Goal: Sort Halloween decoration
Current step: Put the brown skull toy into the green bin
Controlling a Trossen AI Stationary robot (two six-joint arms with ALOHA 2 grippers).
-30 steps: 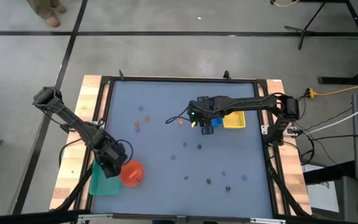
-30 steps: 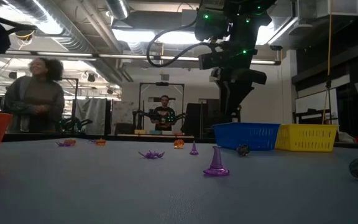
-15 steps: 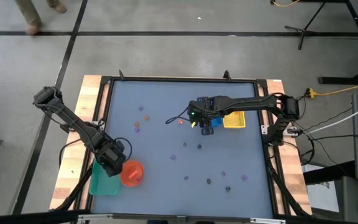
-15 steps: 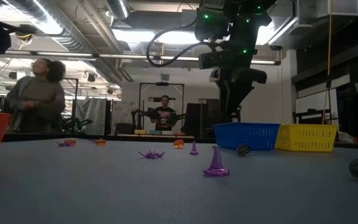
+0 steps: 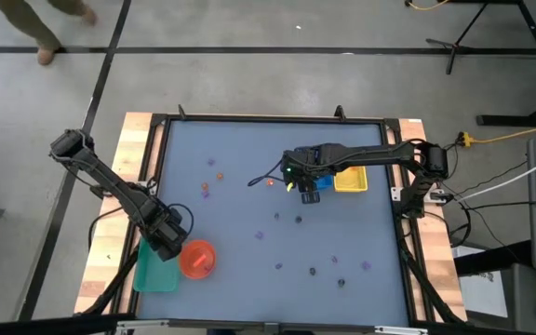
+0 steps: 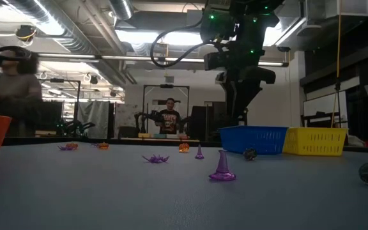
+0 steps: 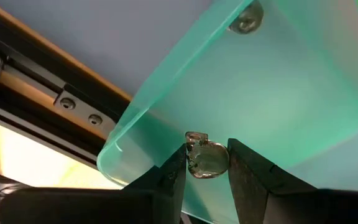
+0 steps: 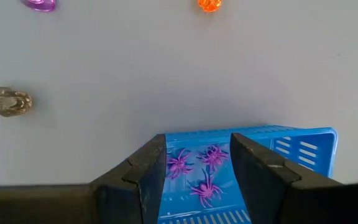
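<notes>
We are gripping a grey piece [image 7: 205, 157] in our left jaws [image 7: 207, 163] over the green tray [image 7: 278, 93]; releasing high risks a bounce-out, while our right jaws [image 8: 198, 163] are hanging open above the blue tray [image 8: 303, 148].

The big table [image 5: 249, 233] has a flat grey-blue top and a wooden edge. Take the round orange bowl [image 5: 196, 260] as the marker: it sits near the table's front left corner. A green tray [image 5: 153, 273] lies right beside the bowl, closer to the table's edge. A blue basket [image 5: 320, 184] and a yellow basket [image 5: 352, 179] sit side by side, well apart from the bowl, across the table. Far beyond the bowl, in the room behind, a person [image 6: 169, 118] faces the table. Another person [image 6: 8, 83] is blurred there.
</notes>
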